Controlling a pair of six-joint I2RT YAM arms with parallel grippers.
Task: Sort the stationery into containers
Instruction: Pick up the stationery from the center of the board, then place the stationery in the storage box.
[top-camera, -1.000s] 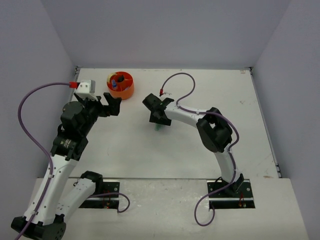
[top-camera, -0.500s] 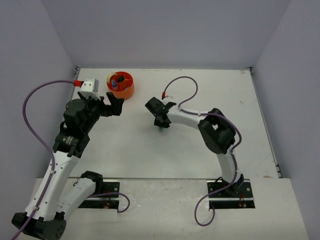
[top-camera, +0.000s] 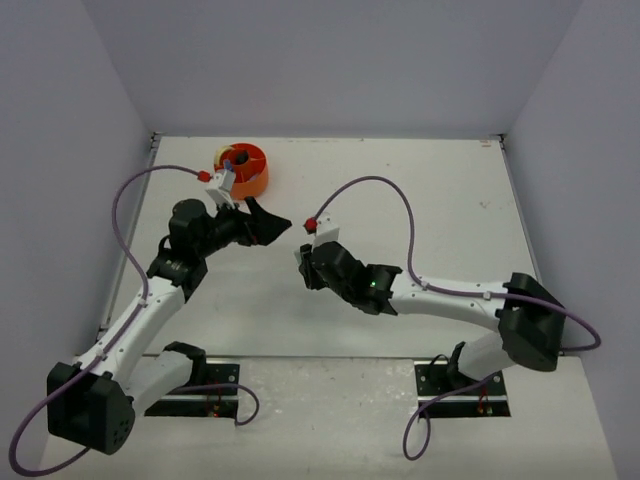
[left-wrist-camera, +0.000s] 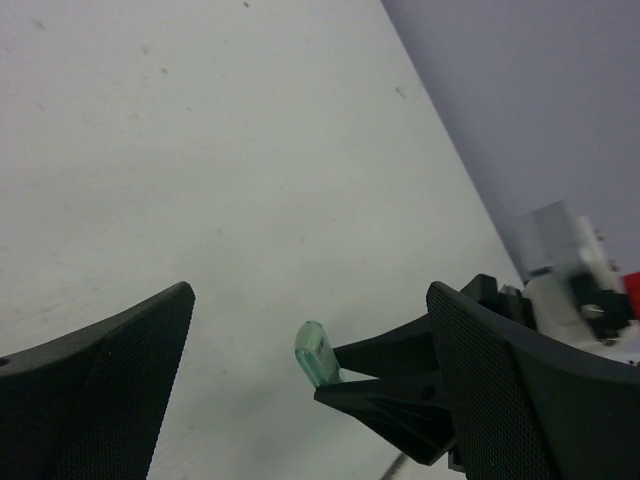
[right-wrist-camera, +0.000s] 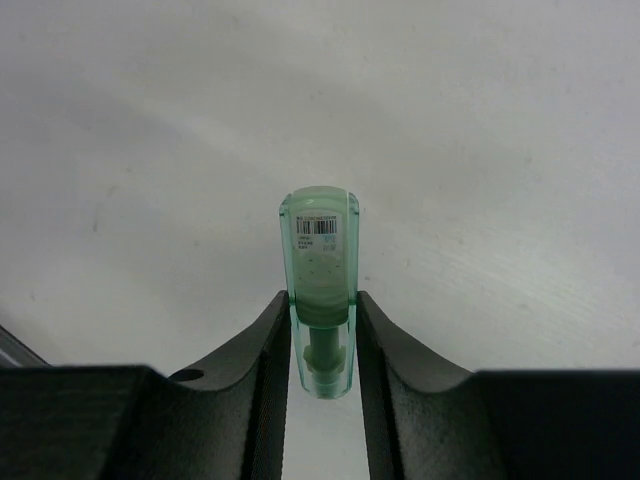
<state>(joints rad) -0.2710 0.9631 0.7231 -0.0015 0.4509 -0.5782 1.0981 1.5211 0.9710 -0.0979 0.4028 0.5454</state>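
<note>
Mint piece (right-wrist-camera: 320, 250), the stationery now in play, sits to the right of the orange organiser (top-camera: 250, 186) and nearer the arm bases, pinched by the right tool. The organiser stands at the far left of the tabletop (top-camera: 430, 200) with a few items already inside.

Just in front of the organiser and a little to its right, the left tool (top-camera: 272, 222) has its jaws spread wide and is empty. It faces the mint piece.

Further right of the organiser, the right tool (right-wrist-camera: 321, 300) is closed narrow on the lower part of the piece. The barcoded end juts out past the fingertips (right-wrist-camera: 272, 330).

The likely trouble is crowding. The left tool lies between the piece and the organiser, so a straight carry could knock the two tools together. If a handover is meant, a slightly off closing could lever the piece out of its short grip and drop it. It could also clip the organiser's rim and land in the wrong compartment.
</note>
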